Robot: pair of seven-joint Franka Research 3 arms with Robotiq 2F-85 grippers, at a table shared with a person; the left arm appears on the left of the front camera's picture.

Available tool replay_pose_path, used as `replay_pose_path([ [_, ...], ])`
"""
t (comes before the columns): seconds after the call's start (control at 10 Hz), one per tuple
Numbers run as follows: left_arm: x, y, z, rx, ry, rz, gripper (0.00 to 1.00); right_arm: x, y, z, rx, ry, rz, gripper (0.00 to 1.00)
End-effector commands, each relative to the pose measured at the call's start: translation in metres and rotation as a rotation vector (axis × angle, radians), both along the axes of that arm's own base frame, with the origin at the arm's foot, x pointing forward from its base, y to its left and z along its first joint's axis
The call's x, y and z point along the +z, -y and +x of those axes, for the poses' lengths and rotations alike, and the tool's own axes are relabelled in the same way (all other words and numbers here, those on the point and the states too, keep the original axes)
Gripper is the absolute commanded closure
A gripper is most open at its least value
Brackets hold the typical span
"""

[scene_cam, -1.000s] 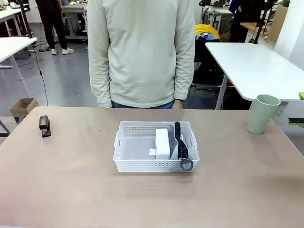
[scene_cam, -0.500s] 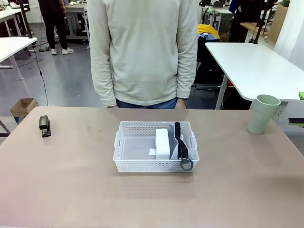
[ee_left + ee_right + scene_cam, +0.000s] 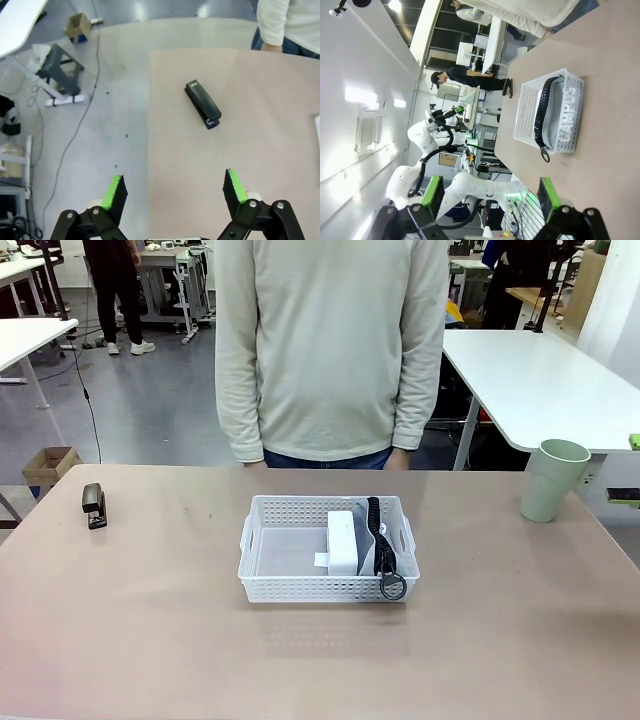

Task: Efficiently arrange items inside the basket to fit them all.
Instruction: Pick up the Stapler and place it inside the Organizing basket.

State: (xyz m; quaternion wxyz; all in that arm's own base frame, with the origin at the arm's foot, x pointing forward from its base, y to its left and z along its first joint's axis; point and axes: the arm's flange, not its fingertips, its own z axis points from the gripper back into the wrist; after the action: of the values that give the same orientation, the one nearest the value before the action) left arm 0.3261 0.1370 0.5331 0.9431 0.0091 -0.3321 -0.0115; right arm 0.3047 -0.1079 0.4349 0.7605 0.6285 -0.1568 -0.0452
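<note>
Left gripper [image 3: 173, 181] and right gripper [image 3: 490, 186]: fingers spread wide on both, nothing held.
White perforated basket [image 3: 300, 588] sits mid-frame in the front view on the tan table [image 3: 150, 640]. In its right half, a white rounded box [image 3: 342, 540] stands on edge against the grey "CAMPUS" pouch [image 3: 567, 120], whose black zipper strap [image 3: 376, 530] hangs over the near rim. Small black stapler [image 3: 94, 505] lies at centre left and pale green cup [image 3: 548, 480] at centre right, both well apart from the basket. A person [image 3: 330, 350] stands top centre.

Pouch [image 3: 368, 540] mostly hidden by box [image 3: 342, 538] on its left and basket [image 3: 300, 587] near wall; person [image 3: 330, 350] cut off at top edge.
</note>
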Motion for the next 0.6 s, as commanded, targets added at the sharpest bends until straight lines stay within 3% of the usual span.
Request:
replay_pose_path([
  [0.0, 0.011, 0.0, -0.014, -0.019, 0.02, -0.042, 0.0, 0.002, 0.001, 0.001, -0.006, 0.018, 0.014, 0.0],
  [0.1, 0.0, 0.0, 0.0, 0.0, 0.0, 0.0, 0.0, 0.002, 0.001, 0.001, -0.006, 0.018, 0.014, 0.0],
  [0.2, -0.012, 0.008, 0.039, -0.014, -0.125, 0.11, 0.0, 0.002, 0.001, 0.001, -0.006, 0.018, 0.014, 0.0],
  [0.5, -0.028, 0.033, 0.126, -0.134, -0.214, 0.264, 0.0, 0.002, 0.001, 0.001, -0.006, 0.018, 0.014, 0.0],
])
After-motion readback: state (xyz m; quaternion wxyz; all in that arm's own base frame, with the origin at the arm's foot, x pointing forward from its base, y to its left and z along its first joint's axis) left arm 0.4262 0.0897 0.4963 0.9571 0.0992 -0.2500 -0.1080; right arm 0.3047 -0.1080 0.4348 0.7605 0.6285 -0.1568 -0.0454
